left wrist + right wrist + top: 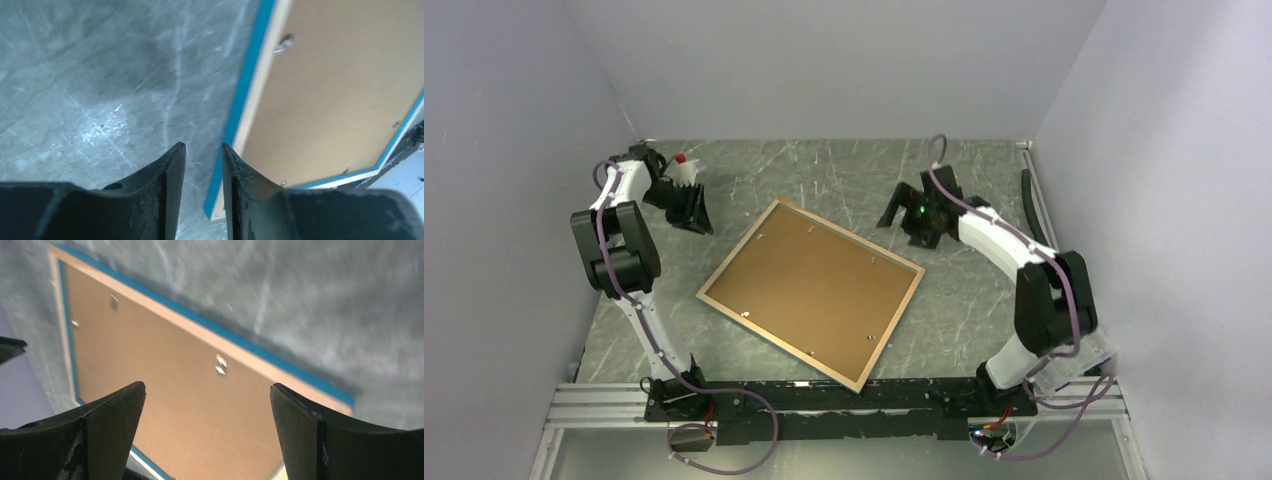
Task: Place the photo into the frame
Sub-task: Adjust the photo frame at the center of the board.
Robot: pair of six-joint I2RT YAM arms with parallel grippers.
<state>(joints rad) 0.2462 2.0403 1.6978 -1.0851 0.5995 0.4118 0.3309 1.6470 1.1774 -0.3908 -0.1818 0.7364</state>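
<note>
My left fingers (170, 172) hang over the desk (824, 165) near its far left corner, just off one edge of the frame (259, 85), with only a narrow gap between them and nothing in it. My right fingers (112, 420) are spread wide and empty above the frame's side nearest the desk's far right corner. The frame lies flat and askew in the middle of the desk, its brown backing board (809, 290) facing up inside the pale rim, turquoise showing along the outer edge.
</note>
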